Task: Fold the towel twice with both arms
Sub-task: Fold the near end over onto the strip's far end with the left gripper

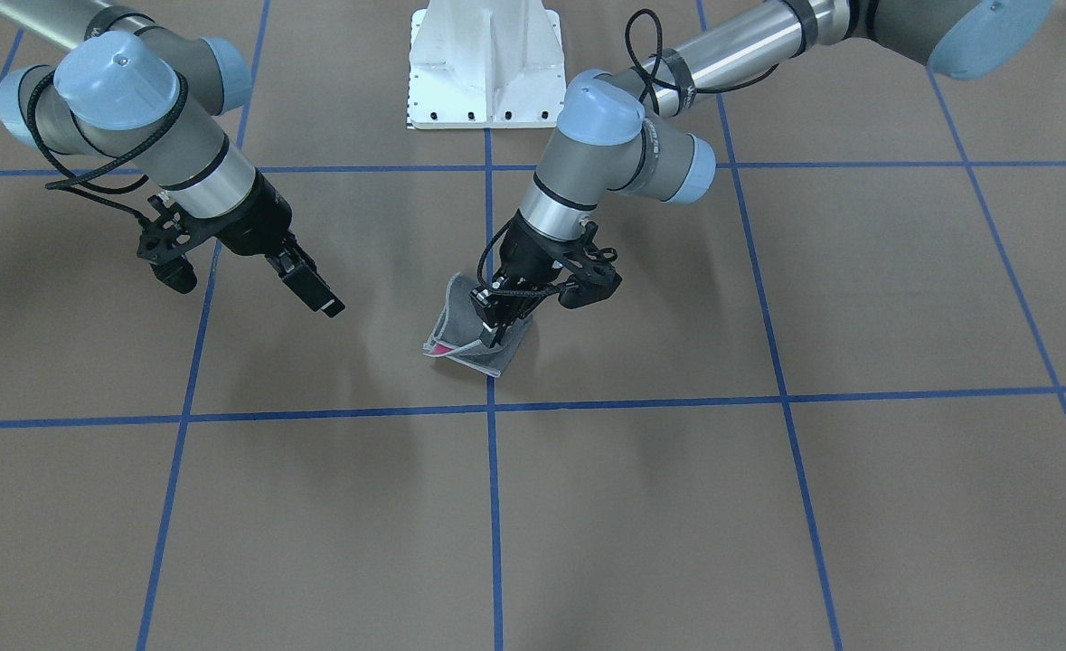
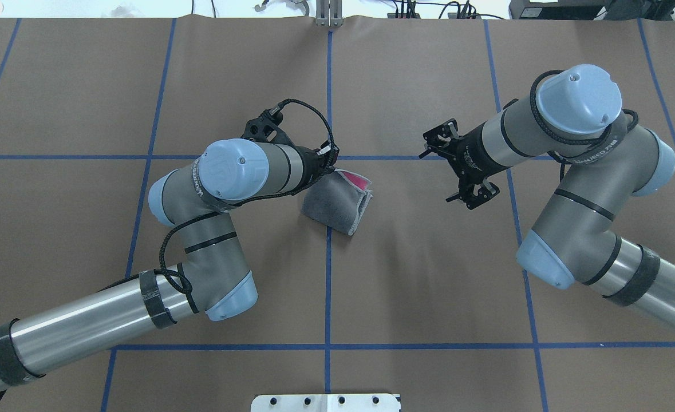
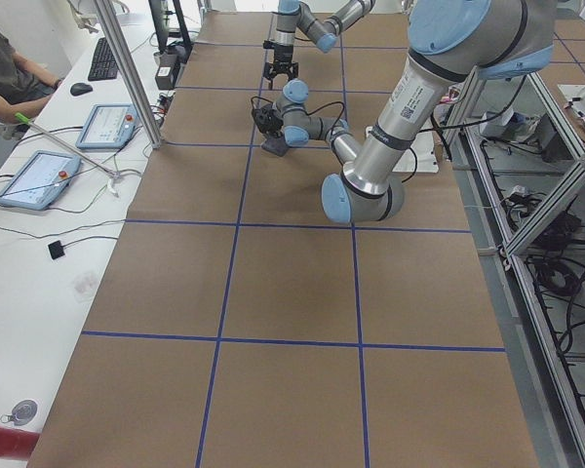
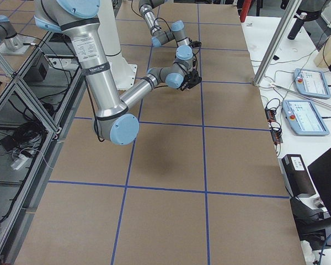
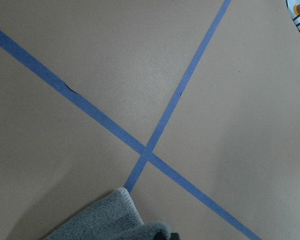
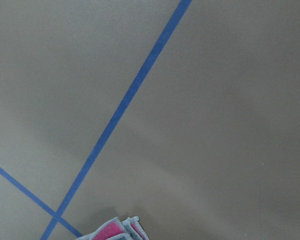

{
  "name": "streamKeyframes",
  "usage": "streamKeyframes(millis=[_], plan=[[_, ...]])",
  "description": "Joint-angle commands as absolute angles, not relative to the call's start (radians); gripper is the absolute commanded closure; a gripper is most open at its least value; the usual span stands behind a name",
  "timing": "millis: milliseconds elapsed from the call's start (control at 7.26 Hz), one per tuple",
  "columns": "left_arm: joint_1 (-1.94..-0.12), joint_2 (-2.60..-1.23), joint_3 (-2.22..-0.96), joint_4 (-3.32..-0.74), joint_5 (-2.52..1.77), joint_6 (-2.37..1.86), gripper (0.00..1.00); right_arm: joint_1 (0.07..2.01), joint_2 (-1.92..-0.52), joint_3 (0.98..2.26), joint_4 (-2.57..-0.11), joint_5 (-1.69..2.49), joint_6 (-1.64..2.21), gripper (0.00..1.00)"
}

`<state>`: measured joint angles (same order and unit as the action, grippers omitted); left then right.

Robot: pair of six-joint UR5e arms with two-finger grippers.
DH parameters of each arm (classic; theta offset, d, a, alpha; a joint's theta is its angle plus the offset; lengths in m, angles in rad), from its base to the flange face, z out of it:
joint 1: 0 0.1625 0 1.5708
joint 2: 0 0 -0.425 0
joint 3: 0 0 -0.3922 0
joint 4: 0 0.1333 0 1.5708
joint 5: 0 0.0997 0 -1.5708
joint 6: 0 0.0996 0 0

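Towel: the towel lies folded into a small thick pad near the middle of the surface, across a blue tape line. Dark grey looped terry faces outward. A sliver of pink and the pale hems show at its open side (the layers gape a little there).
Left claw: the left claw is clenched on the towel's edge, with its tips down at the cloth. One side of the pad curls upward beside it.
Right claw: the right claw hangs released and holds nothing. It is well apart from the towel, over bare brown sheet.
Arms: the left arm and the right arm have silver tubes, grey joints and light-blue caps. Black cables loop at the wrists.
Surface: a matt brown sheet, ruled into large squares by the blue tape.
Around: a white pedestal stands at the robot's side. On a white side surface lie two tablets and a keyboard, and a seated person is partly in view beside it.
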<state>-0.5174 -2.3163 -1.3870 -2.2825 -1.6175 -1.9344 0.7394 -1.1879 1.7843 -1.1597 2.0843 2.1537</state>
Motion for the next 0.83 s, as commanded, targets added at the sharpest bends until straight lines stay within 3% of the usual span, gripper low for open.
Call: streamKeyframes(millis=[0, 413, 551, 688], plan=[[-0.522, -2.316, -1.382, -2.283, -1.618, -1.934, 1.0, 0.739, -1.189, 1.784, -1.16, 2.083, 2.155, 0.0], [-0.526, -2.316, -1.37, -2.284, -1.618, -1.934, 1.0, 0.738, -1.189, 1.784, -1.16, 2.083, 2.155, 0.0], [-0.526, -2.316, -1.367, -2.284, -1.618, -1.933, 0.65, 0.738, -1.189, 1.784, -1.16, 2.083, 2.155, 0.0], [-0.525, -2.318, -1.358, -2.284, -1.617, -1.928, 0.01, 0.738, -1.189, 1.786, -1.16, 2.082, 2.155, 0.0]])
